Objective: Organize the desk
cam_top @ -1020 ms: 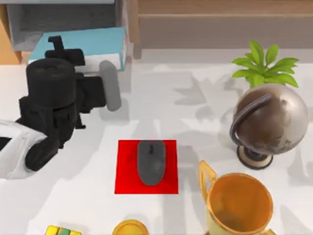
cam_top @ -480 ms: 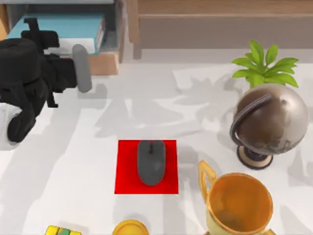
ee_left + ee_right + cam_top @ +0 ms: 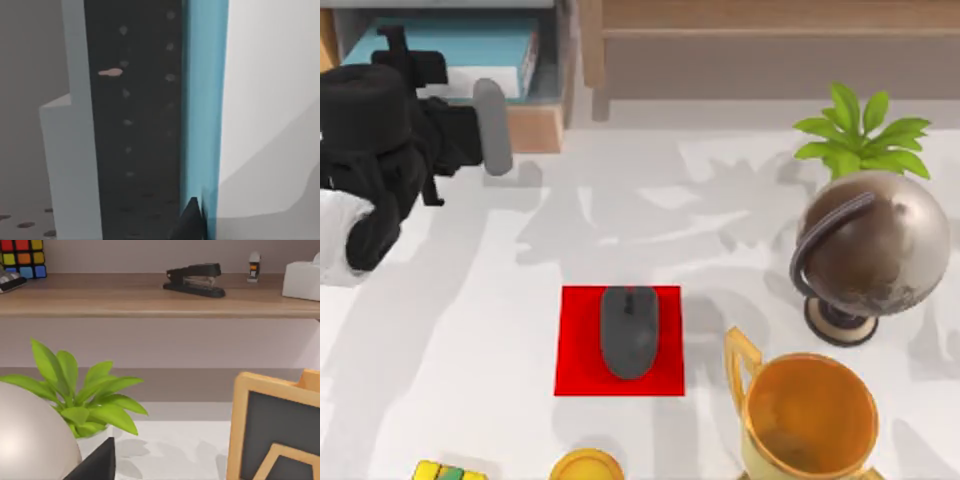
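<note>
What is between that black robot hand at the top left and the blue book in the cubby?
Nothing visible. In the top view the left gripper sits right at the mouth of the wooden shelf unit, beside the blue book lying inside it. The white desk there is bare.

a grey mouse [image 3: 629, 331] lies on a red mat [image 3: 575, 345] near the front edge; globe [image 3: 873, 245], plant [image 3: 858, 128] and gold trophy [image 3: 808, 416] crowd the right side
</note>
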`<action>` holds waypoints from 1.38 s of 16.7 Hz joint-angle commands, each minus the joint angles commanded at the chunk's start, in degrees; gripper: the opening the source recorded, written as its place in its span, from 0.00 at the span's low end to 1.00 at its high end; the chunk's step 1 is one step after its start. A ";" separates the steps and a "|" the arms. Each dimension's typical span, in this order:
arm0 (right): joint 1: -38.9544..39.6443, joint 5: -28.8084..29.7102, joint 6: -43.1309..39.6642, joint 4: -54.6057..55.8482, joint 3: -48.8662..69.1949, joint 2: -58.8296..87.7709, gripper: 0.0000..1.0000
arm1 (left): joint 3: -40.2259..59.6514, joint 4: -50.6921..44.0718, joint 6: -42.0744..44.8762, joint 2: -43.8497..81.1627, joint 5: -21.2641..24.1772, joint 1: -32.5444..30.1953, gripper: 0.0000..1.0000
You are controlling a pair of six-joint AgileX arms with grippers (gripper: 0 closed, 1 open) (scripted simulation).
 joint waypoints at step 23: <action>0.00 0.00 0.00 0.00 0.00 0.00 1.00 | 2.68 -0.33 -0.05 2.31 0.37 0.49 1.00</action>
